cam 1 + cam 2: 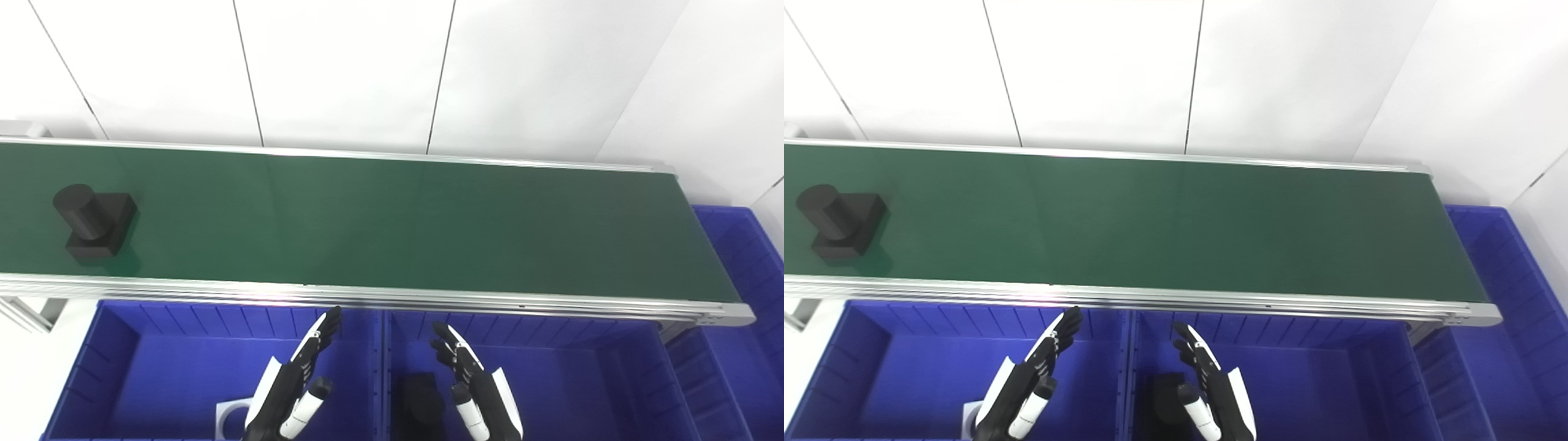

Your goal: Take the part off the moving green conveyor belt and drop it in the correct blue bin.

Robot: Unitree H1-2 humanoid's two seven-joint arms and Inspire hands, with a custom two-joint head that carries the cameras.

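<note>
A black part, a short cylinder standing on a square block, rides the green conveyor belt at its far left end. My left hand hovers open above the left blue bin, fingers stretched toward the belt's near rail. My right hand hovers open above the middle blue bin, fingers bent inward. Both hands hold nothing and are far from the part. A black part lies in the middle bin beside my right hand. A white part lies in the left bin, partly hidden by my left hand.
A third blue bin stands past the belt's right end. The belt's aluminium rail runs between the bins and the belt surface. A white panelled wall rises behind the conveyor.
</note>
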